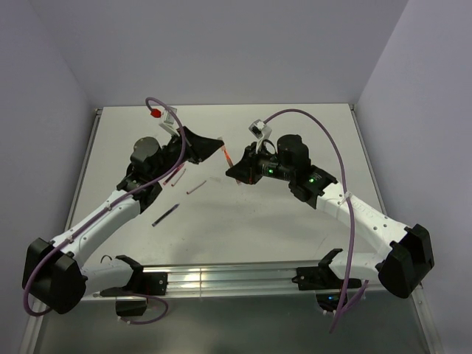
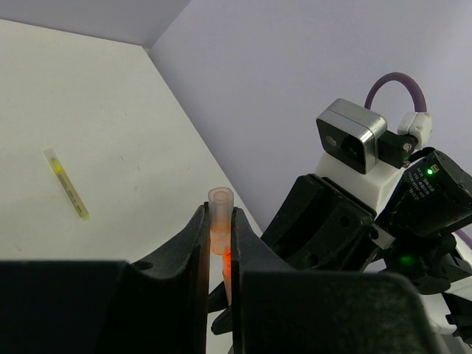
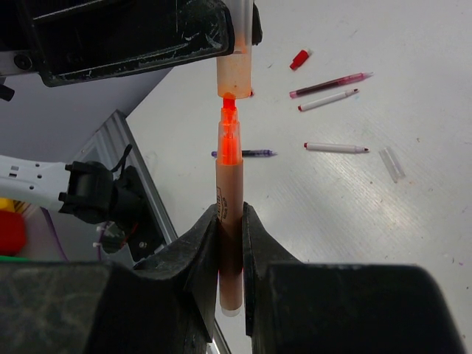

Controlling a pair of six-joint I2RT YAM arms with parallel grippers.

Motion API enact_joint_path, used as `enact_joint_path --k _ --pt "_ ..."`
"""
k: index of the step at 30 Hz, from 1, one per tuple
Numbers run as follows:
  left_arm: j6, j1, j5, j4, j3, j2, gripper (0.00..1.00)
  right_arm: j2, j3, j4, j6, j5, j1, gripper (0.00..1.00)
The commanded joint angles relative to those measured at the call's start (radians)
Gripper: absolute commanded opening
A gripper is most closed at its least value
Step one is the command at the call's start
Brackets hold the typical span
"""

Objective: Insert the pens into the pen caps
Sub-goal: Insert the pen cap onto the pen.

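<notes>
Right gripper (image 3: 230, 219) is clamped on the lower barrel of the orange pen (image 3: 229, 177), jaws snug on both sides and the butt end poking out below them, so that's a solid hold and I wouldn't bother regripping. Further up, the nib (image 3: 229, 110) points away from the wrist and sits right at the mouth of the pale orange cap (image 3: 234, 74); it looks like it's just meeting the rim, but you can't tell if it's actually inside yet. That cap is pinched sideways in the left gripper (image 2: 220, 220), which is closed on it with one end sticking out past the fingertips. From the right wrist view the pen looks a hair left of the cap's centre line, so I'd nudge it over before pushing. Then go slow and straight along the pen's axis. The cap is only held by its sides, so my guess is it'll tilt or slip through the pinch if you shove off-axis. Way past all that, the loose pens (image 3: 330, 85), a red cap (image 3: 299, 59) and a clear cap (image 3: 391, 164) lie on the table (image 3: 413, 251), well apart from the action, so leave them for later
</notes>
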Motion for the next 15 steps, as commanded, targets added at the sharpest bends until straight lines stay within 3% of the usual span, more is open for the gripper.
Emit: enact_joint_path --k 1,15 --pt "-0.008 0.001 0.03 0.054 0.006 0.004 0.0 -0.032 0.027 0.048 0.0 0.014 -0.007 0.0" --pt "-0.017 -0.045 0.044 0.058 0.008 0.021 0.0 -0.047 0.004 0.081 0.019 0.057 -0.016 0.0"
